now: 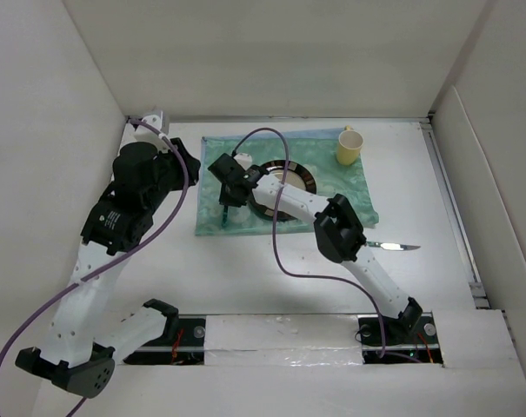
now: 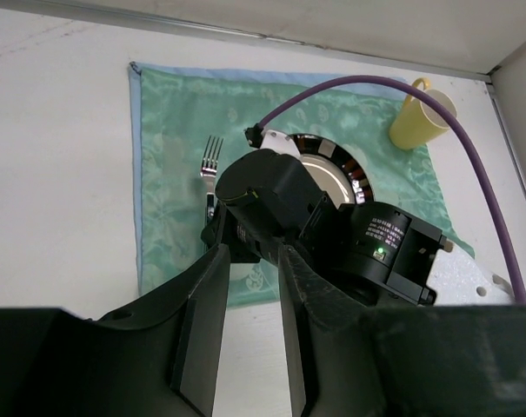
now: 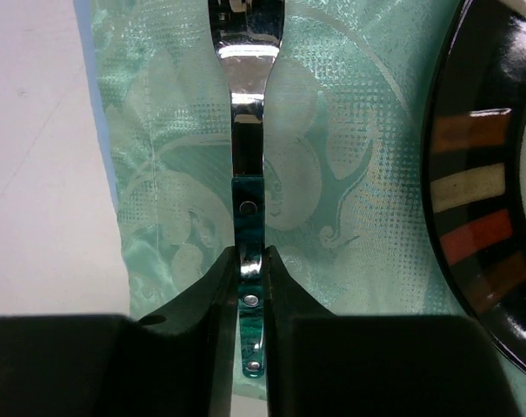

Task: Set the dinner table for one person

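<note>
On the white dinner table (image 1: 436, 208) lies a pale green mat (image 1: 332, 187). A dark plate with coloured rim blocks (image 1: 289, 178) rests on it, and a yellow cup (image 1: 349, 146) stands at its far right corner. My right gripper (image 3: 250, 269) is shut on the green handle of a fork (image 3: 247, 113). The fork points away along the mat's left side, left of the plate (image 3: 489, 217). I cannot tell whether it touches the cloth. My left gripper (image 2: 245, 347) hangs open and empty, high above the mat's left edge.
A knife (image 1: 391, 247) lies on the bare table right of the mat's near corner, beside the right arm's elbow. The right arm stretches across the mat's near edge. White walls close in the table at the left, back and right.
</note>
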### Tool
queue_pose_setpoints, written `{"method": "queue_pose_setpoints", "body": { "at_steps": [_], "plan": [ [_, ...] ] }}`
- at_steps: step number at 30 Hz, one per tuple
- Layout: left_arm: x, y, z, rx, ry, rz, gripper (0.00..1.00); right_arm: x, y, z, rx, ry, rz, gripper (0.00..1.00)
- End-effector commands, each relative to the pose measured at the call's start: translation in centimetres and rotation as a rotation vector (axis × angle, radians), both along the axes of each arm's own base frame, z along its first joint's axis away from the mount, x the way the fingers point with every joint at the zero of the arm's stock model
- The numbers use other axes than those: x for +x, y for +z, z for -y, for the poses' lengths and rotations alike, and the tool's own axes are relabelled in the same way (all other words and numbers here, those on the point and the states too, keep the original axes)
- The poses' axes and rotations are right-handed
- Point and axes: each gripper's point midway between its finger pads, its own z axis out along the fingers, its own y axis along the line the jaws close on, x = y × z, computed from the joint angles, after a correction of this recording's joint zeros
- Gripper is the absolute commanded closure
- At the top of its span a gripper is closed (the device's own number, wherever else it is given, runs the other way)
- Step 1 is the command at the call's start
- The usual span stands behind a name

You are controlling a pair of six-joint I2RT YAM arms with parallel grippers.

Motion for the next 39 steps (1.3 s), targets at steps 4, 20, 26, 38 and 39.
{"method": "queue_pose_setpoints", "body": {
  "at_steps": [4,20,26,38,39],
  "plan": [
    [0.1,0.0,0.6,-0.01,-0.025,0.014,0.74,1.1,4.2,-1.1,0.1,-0.012,0.061,0.51],
    [-1.0,-1.5,3.0,-0.068,-0.152,-0.004,0.77,-5.2,8.9,30.0,0.213,-0.63,0.066,1.0],
    [-2.2,-2.6,3.8,-0.07,-0.204,-0.036,0.77,-10.3,5.7,38.8,0.197,-0.894,0.012,0.66],
    [-4.6,-4.5,6.3,-0.088,-0.311,-0.093,0.77,-11.3,0.5,39.8,0.193,-1.118,-0.235,0.46],
    [-4.9,-4.7,6.5,-0.076,-0.32,-0.095,0.77,-10.8,0.6,39.6,0.201,-1.137,-0.244,0.47]
  ]
}}
